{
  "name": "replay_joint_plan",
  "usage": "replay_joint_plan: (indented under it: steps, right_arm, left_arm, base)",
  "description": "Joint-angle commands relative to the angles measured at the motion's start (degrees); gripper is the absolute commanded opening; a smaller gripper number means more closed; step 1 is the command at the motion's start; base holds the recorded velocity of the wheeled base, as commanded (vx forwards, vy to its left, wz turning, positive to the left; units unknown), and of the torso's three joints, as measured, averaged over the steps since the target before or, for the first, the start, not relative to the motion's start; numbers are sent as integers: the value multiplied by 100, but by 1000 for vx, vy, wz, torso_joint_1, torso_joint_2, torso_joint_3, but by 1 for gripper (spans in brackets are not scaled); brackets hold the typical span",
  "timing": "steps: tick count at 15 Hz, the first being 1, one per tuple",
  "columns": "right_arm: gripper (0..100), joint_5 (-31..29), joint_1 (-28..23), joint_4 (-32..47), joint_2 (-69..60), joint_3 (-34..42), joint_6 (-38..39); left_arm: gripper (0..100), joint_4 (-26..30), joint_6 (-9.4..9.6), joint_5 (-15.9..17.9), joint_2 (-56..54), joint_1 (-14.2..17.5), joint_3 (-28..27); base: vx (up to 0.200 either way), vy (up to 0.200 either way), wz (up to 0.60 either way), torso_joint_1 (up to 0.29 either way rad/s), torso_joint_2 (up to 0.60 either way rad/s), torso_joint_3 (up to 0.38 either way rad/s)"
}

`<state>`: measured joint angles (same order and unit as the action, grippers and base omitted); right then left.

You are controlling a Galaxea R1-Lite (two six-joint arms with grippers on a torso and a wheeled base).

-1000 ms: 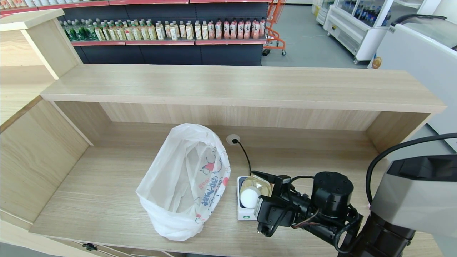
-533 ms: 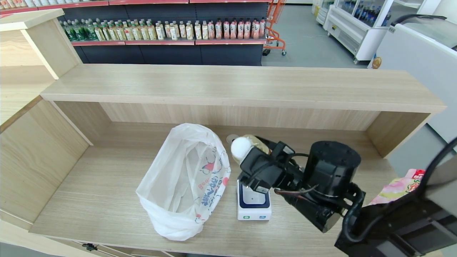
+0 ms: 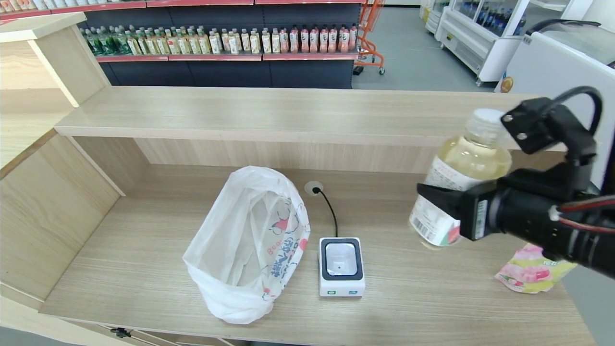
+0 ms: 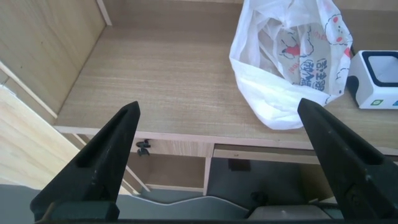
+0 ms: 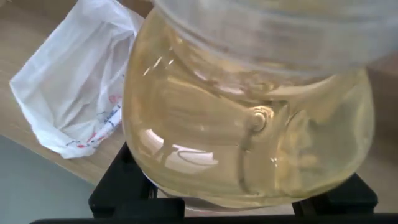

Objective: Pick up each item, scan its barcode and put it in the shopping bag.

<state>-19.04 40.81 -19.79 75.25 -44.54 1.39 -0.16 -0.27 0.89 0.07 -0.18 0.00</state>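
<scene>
My right gripper (image 3: 444, 204) is shut on a clear bottle (image 3: 461, 173) of pale yellow drink with a white cap and a white barcode label. It holds the bottle tilted in the air over the right part of the counter, well right of the scanner (image 3: 341, 266). The right wrist view has the bottle (image 5: 249, 118) close up, with the shopping bag (image 5: 68, 106) behind it. The white shopping bag (image 3: 247, 240) stands open left of the scanner. My left gripper (image 4: 217, 109) is open, held off the counter's front edge, facing the bag (image 4: 286, 56).
A pink and yellow snack packet (image 3: 533, 269) lies at the counter's right end. The scanner's black cable (image 3: 329, 206) runs to a hole in the back of the wooden counter (image 3: 144, 259). A raised ledge (image 3: 307, 115) borders the far side.
My right arm has swung the bottle from over the scanner up and away to the right, turning it cap-up. The snack packet has come into sight.
</scene>
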Motion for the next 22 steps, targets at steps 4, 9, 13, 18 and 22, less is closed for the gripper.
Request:
replay_joint_plan:
  steps: [4, 9, 13, 18, 22]
  right_arm:
    - [0, 911, -30, -69, -890, 666, 758]
    - [0, 1922, 6, -869, 174, 622, 380]
    - [0, 1948, 6, -2407, 1712, 649, -570]
    - [0, 2080, 85, -4139, 2995, 816, -658]
    - [0, 2396, -30, -5571, 3628, 1378, -675]
  left_arm:
    - [100, -2, 0, -1, 1, 1, 0]
    - [100, -2, 18, -1, 1, 1, 0]
    - [100, -2, 18, 8, 1, 1, 0]
    - [100, -2, 27, 8, 1, 1, 0]
    - [100, -2, 36, -1, -7, 1, 0]
  base:
    - [0, 200, 0, 2, -2, 6]
    - [0, 200, 0, 0, 5, 6]
    - [0, 50, 0, 2, -1, 1]
    - [0, 0, 0, 0, 0, 0]
    - [0, 0, 0, 0, 0, 0]
